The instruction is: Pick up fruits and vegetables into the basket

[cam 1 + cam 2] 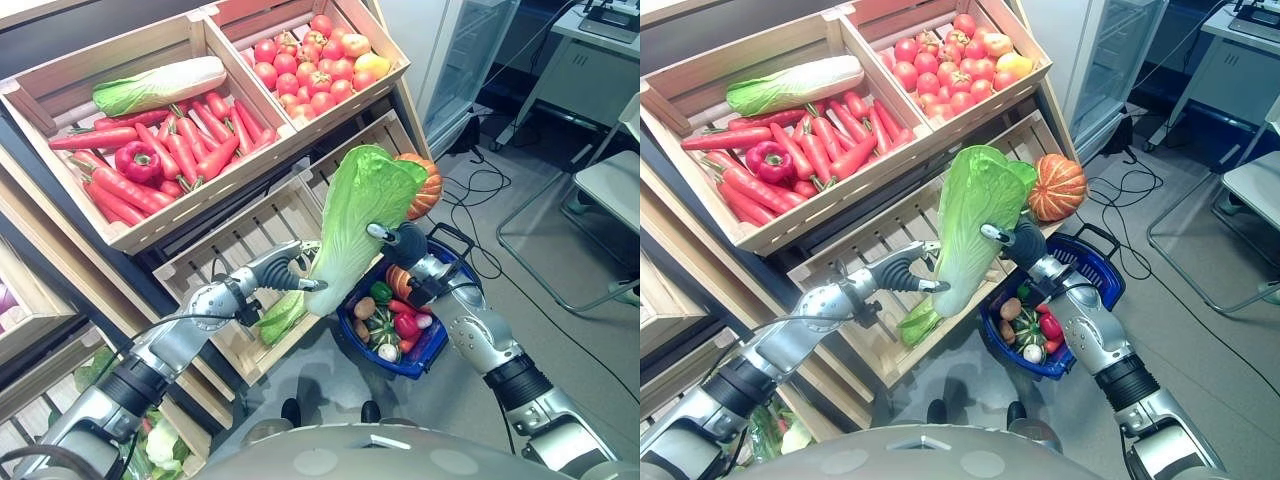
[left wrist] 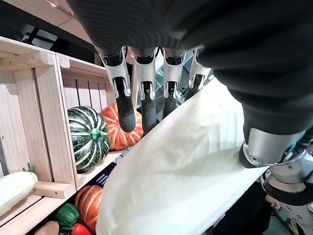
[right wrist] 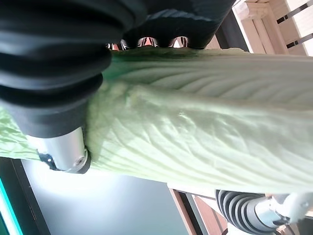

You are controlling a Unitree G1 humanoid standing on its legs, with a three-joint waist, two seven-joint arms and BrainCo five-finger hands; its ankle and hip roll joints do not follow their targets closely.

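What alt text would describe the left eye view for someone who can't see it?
Both robot hands, left hand and right hand, hold a large green cabbage upright above a blue basket of vegetables, beside wooden crates of red peppers and tomatoes.

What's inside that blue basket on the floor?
The blue basket holds mixed vegetables: red and green peppers, a small striped squash, something brown. The cabbage held by both robot hands covers its far-left part.
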